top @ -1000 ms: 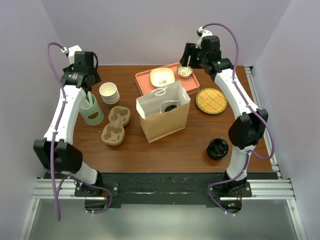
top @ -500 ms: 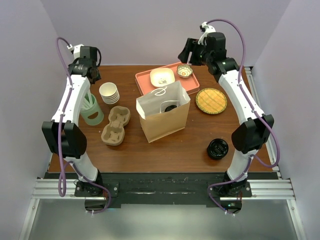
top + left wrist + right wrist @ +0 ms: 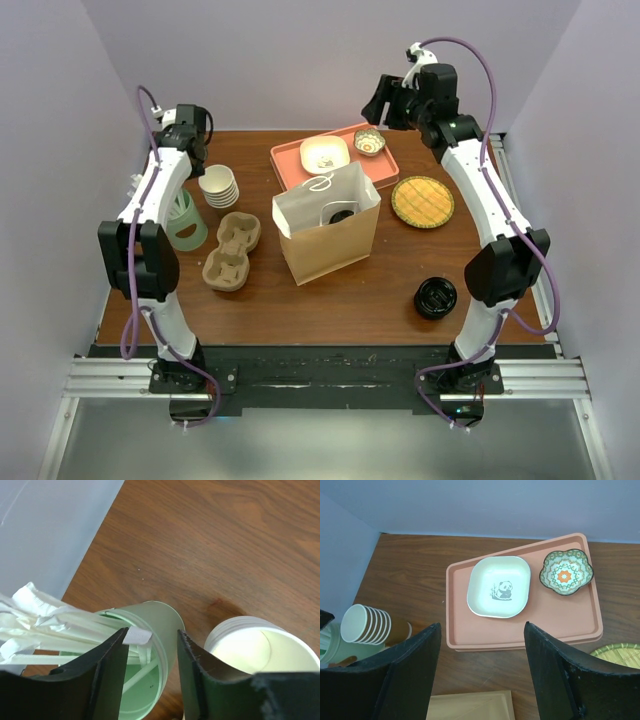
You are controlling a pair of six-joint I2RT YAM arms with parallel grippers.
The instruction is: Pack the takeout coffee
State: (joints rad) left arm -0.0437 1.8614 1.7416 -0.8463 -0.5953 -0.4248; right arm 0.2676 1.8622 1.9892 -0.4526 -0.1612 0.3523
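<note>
Overhead, found the brown paper bag (image 3: 330, 245) standing upright and open-mouthed near the middle of the bench (image 3: 370, 295). Spotted the takeout coffee (image 3: 341, 215) down inside that bag, with only its black lid showing through the mouth. Noted a squat black round piece (image 3: 435, 297) lying alone on the bench to the right of the bag, well apart from it.

Saw a pink tray (image 3: 288, 160) just behind the bag, carrying a white panda dish (image 3: 500, 586) and a small flower-patterned bowl (image 3: 566, 572) side by side without touching. Picked out a round woven mat (image 3: 422, 201) to the right of the tray.

Left of the bag, found a pulp cup carrier (image 3: 230, 250), then a stack of cream paper cups (image 3: 218, 186) behind it, and a pale green cup (image 3: 183, 225) stuffed with white wrapped sticks beside both.

Found the left end effector (image 3: 152, 640) raised over the back left corner, with fingers apart at a moderate gap and clamped on nothing. Saw, through its wrist camera, the green cup's rim and the cup stack below, and one white wrapper end close against a finger; could not tell whether touching.

Found the right end effector (image 3: 482, 626) held high above the back of the bench, with fingers spread wide, gripping nothing, facing down at the tray.
</note>
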